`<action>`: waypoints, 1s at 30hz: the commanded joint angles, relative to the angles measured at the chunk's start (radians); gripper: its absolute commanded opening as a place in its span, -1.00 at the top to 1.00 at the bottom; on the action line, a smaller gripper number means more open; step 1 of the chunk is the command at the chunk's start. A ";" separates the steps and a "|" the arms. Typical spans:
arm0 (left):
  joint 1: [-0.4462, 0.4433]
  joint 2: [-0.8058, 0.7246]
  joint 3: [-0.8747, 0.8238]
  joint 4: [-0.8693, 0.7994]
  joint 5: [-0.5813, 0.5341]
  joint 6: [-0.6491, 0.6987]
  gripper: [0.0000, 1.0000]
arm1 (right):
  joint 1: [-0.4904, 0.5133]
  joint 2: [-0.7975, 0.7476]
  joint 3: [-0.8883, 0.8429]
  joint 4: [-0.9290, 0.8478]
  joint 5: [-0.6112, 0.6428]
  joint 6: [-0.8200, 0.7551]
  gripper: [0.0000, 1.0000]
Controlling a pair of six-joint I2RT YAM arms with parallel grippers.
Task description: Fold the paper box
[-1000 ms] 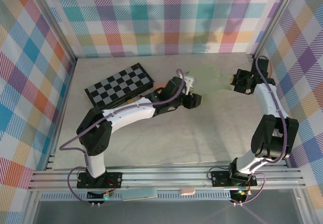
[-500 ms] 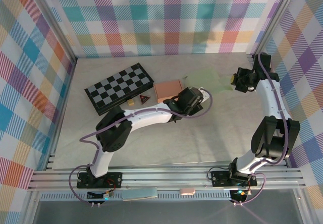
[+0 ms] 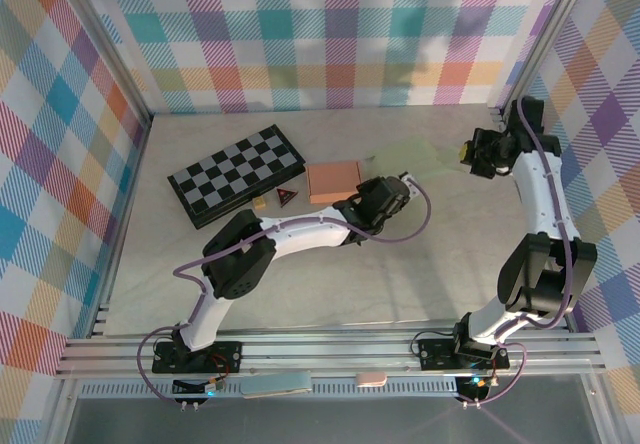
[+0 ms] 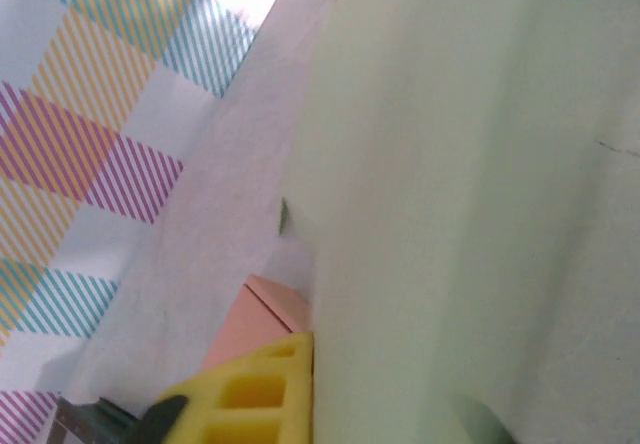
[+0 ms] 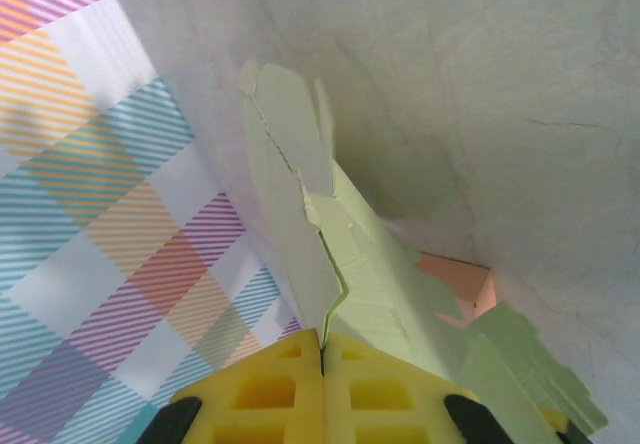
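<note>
Yellow pads of the left gripper, open a moment ago, are now clenched on the left edge of the pale green paper box; the right gripper keeps pinching its other side. It stretches between them at the back of the table, so folding can probably start.

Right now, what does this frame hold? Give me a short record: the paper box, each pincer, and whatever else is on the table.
paper box: pale green sheet, not yet folded up, at the back of the table
left pincer: shut on the paper box's left side
right pincer: shut on the paper box's right edge
other items: chessboard, pink square box, two small pieces between them
</note>
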 commanded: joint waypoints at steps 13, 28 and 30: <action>-0.040 -0.298 0.172 -0.382 0.221 -0.342 1.00 | -0.004 0.051 0.628 -0.234 0.263 -0.334 -0.18; 0.170 -0.327 0.219 -0.946 0.759 -0.660 1.00 | 0.037 0.035 0.644 -0.292 0.286 -0.410 -0.17; 0.186 -0.296 0.208 -0.959 0.765 -0.643 1.00 | 0.070 0.011 0.583 -0.298 0.286 -0.413 -0.18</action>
